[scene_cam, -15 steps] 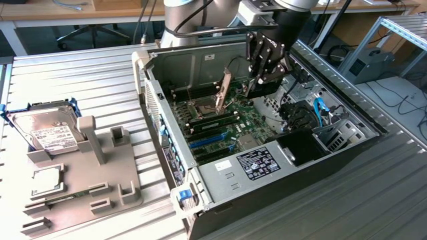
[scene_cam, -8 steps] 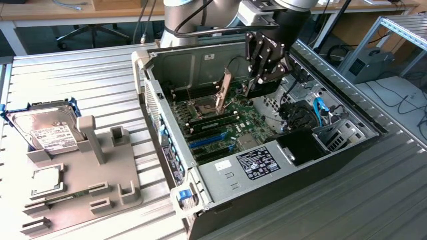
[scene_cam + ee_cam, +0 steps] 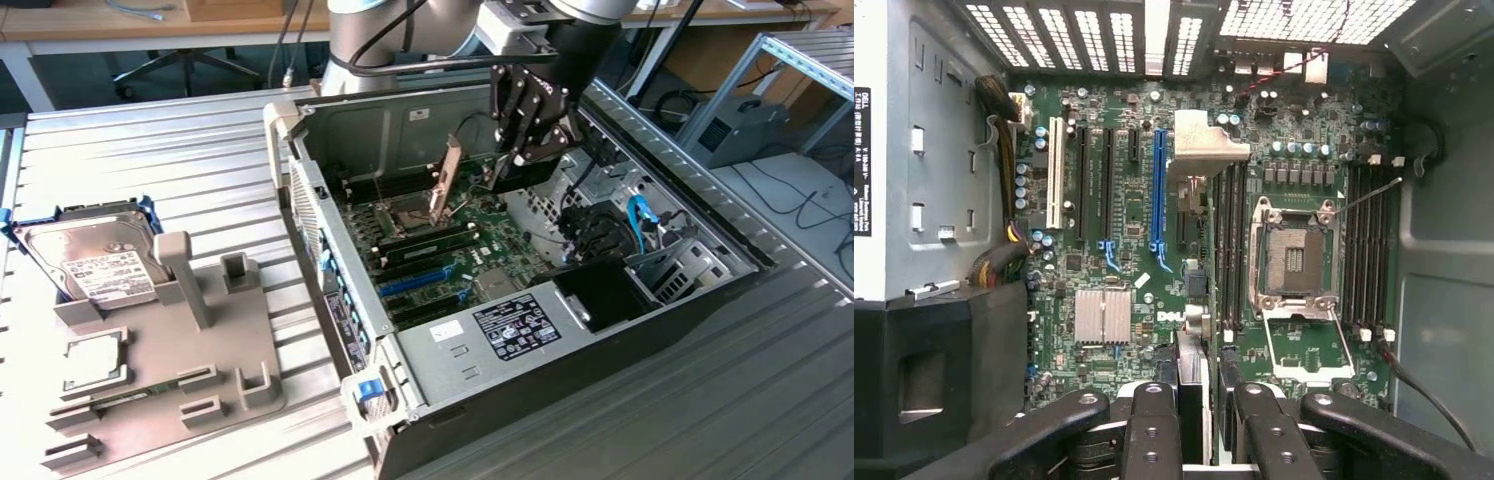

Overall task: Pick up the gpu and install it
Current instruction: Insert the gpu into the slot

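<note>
Inside the open computer case point(image 3: 304, 190), over the motherboard point(image 3: 1116, 215), the gpu point(image 3: 1191, 378) hangs edge-on as a thin dark card, pinched between the two inner fingers point(image 3: 1151, 410) of the gripper point(image 3: 1204, 400); grip reads as clenched on the card, pads close against both faces. Silver bracket point(image 3: 1204, 150) sits at the card's far end, away from the fingers, toward the vented rear wall of the case. Card line runs beside the long blue slot point(image 3: 1159, 190), between it and the black memory slots point(image 3: 1229, 245); whether the card's edge touches the board cannot be told. CPU socket point(image 3: 1292, 258) lies open just past the memory slots, its frame flipped up. Small finned heatsink point(image 3: 1102, 315) sits on the other side of the blue slot. Exterior view: arm stands over the far half of the case, with the labelled power supply point(image 3: 514, 325) at the near end. Well apart, at the exterior view's left, a hard drive point(image 3: 87, 262) with a white label rests in a blue-edged holder, next to a grey fixture plate point(image 3: 160, 400) on the ribbed metal table point(image 3: 147, 150)
</note>
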Tool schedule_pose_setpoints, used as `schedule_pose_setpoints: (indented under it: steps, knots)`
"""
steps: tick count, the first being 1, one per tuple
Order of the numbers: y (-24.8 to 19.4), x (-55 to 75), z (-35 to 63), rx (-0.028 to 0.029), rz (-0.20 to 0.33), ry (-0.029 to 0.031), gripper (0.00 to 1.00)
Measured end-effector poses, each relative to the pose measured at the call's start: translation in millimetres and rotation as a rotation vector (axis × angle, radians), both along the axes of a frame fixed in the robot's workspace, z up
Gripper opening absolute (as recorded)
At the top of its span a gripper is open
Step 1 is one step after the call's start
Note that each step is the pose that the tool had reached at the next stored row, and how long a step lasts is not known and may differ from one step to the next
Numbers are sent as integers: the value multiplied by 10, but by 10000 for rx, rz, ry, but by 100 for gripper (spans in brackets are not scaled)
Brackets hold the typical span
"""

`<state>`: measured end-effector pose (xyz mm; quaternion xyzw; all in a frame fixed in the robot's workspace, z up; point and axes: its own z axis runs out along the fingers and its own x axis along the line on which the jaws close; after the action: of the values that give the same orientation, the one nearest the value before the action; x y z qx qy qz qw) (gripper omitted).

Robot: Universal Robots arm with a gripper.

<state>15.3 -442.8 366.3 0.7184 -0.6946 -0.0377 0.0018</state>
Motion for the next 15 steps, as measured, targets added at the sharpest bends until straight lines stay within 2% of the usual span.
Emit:
schedule_pose_setpoints:
  steps: [3, 4, 5, 6, 7, 8, 15]
  knots:
    - [0, -2, -5, -3, -73, 0, 27]
    - [0, -2, -7, -21, -124, -1, 27]
    - [-1, -4, -8, -76, -184, 0, 27]
    - [-1, -4, -8, -167, -209, -2, 27]
    - [-1, -3, -9, -304, -243, -2, 27]
    - [-1, -3, -10, -354, -264, -3, 27]
    - [-1, -8, -13, -358, -324, -2, 27]
